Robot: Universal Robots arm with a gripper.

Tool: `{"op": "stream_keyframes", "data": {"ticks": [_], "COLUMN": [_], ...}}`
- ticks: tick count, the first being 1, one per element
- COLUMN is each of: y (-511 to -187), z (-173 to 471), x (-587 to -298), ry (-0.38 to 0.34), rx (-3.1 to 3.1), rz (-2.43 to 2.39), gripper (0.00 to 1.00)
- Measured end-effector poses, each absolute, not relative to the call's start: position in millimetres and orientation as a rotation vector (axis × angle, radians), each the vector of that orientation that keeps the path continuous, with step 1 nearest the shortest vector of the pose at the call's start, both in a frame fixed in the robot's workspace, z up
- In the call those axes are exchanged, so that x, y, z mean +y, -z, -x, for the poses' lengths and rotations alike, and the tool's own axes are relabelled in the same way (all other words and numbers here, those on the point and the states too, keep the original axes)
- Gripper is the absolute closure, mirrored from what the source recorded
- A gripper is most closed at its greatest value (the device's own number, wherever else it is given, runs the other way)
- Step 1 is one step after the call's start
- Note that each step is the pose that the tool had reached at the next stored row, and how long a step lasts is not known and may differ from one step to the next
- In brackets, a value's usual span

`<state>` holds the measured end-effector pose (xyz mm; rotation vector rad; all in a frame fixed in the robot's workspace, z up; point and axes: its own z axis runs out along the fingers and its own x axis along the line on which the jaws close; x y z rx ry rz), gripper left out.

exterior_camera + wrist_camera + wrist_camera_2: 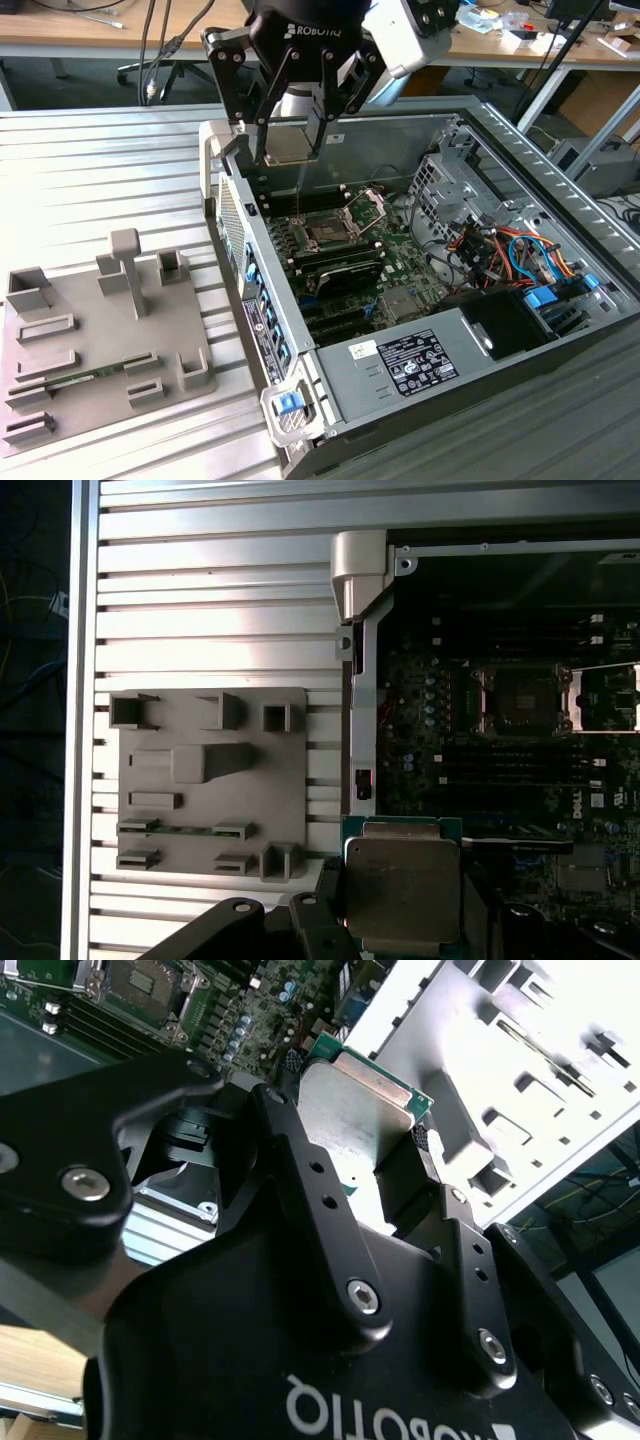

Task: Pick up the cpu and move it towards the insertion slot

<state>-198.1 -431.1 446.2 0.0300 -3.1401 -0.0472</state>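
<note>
My gripper (290,150) hangs above the left wall of the open computer case, shut on the cpu (291,141), a small square chip with a silvery top held flat between the fingers. In both wrist views the cpu (360,1100) (400,885) sits clamped on two opposite edges. The insertion slot (325,232) lies on the motherboard below and to the exterior view's right of the gripper, its metal bracket (366,207) hinged open. Both wrist views also show the insertion slot (150,985) (520,695), some way off from the chip.
A grey plastic tray (60,350) (290,810) with recesses lies on the ribbed table at the exterior view's left. Inside the case (440,130) are long black memory slots (340,270), a metal drive cage (445,190), coloured cables (510,245) and a power supply (420,360).
</note>
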Motion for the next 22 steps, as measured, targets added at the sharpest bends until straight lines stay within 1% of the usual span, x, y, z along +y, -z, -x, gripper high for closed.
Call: {"op": "stream_keyframes", "data": {"ticks": [22], "y": [-444.0], "z": [184.9], "x": [-431.0], "ry": [0.047], "rx": [-3.14], "rz": [-0.03], "gripper": [0.45]}}
